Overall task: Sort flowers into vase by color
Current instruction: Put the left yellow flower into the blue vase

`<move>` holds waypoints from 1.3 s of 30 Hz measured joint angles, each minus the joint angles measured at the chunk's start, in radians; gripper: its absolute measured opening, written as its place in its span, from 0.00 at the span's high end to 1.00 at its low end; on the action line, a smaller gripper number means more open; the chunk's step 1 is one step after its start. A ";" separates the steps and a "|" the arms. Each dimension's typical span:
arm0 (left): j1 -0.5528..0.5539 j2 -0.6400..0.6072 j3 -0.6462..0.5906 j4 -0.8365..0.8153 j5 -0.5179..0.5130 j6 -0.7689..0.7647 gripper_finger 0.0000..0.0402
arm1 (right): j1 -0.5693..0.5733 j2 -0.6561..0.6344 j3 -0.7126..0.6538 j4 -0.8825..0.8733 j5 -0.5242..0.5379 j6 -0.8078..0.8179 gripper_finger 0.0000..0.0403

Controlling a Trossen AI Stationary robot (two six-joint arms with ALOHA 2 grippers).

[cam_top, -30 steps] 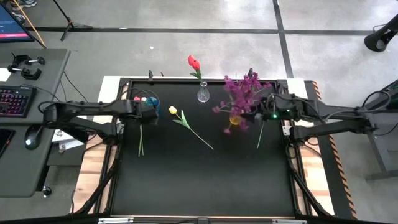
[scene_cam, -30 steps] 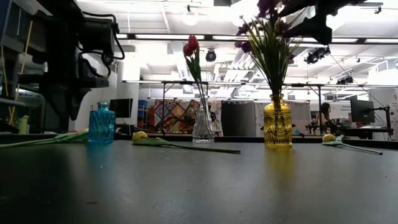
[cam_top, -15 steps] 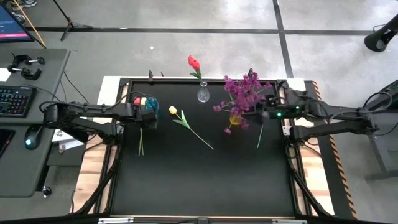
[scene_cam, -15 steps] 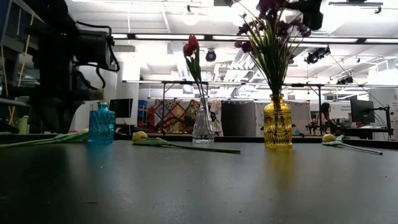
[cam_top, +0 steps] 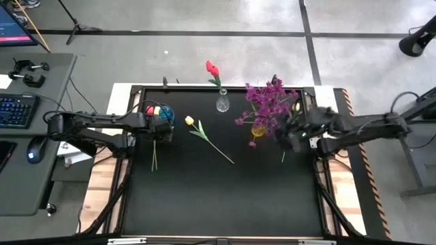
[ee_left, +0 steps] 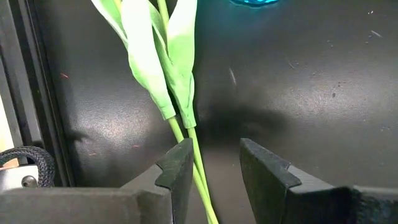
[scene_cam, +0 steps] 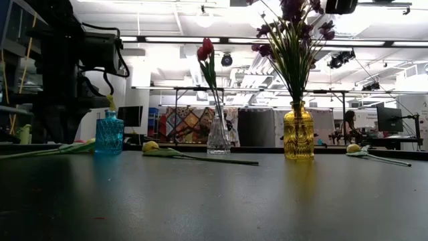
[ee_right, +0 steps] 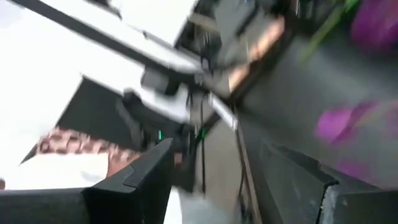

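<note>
Two tulips, one red and one yellow (cam_top: pixel 152 109), lie near the table's left edge beside the blue vase (cam_top: pixel 167 117). Their green stems (ee_left: pixel 186 118) run toward the near edge. My left gripper (cam_top: pixel 161 129) hovers open above those stems, a finger on either side (ee_left: pixel 211 171). Another yellow tulip (cam_top: pixel 189 120) lies mid-table. A red tulip (cam_top: pixel 212 68) stands in the clear vase (cam_top: pixel 223 103). Purple sprigs (cam_top: pixel 268 101) stand in the yellow vase (cam_top: pixel 259 129). My right gripper (cam_top: pixel 289 133) is open, right of that vase, and empty (ee_right: pixel 230 180).
A further yellow tulip (cam_top: pixel 296 106) lies right of the yellow vase, its stem (cam_top: pixel 285 153) pointing toward the near edge. The three vases (scene_cam: pixel 219 130) stand in a row along the far half. The near half of the black table (cam_top: pixel 225 197) is bare.
My right gripper has pulled back from the purple sprigs toward the near-right, turning as it went, and has risen out of the low view's top. The sprigs stay in the yellow vase. My left gripper has shifted slightly toward the near edge along the stems.
</note>
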 joint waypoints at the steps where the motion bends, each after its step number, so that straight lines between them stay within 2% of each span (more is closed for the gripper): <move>1: 0.000 0.000 0.000 0.000 0.000 0.000 0.71 | 0.033 0.025 0.000 -0.001 -0.002 0.030 0.44; 8: 0.000 0.000 0.000 0.000 -0.016 -0.006 0.71 | 0.274 0.238 0.000 -0.006 0.008 0.152 0.49; 12: 0.004 0.000 0.000 0.004 -0.037 -0.016 0.71 | 0.340 0.372 0.000 -0.003 0.063 0.186 0.52; 17: 0.014 0.000 0.000 0.032 -0.040 -0.016 0.71 | 0.347 0.498 0.000 0.060 0.067 0.206 0.52; 23: 0.030 0.036 0.001 0.042 -0.048 -0.026 0.71 | 0.332 0.575 0.000 0.145 0.068 0.199 0.52; 39: 0.029 0.184 0.003 0.050 -0.079 -0.091 0.71 | 0.324 0.592 0.000 0.189 0.128 0.176 0.52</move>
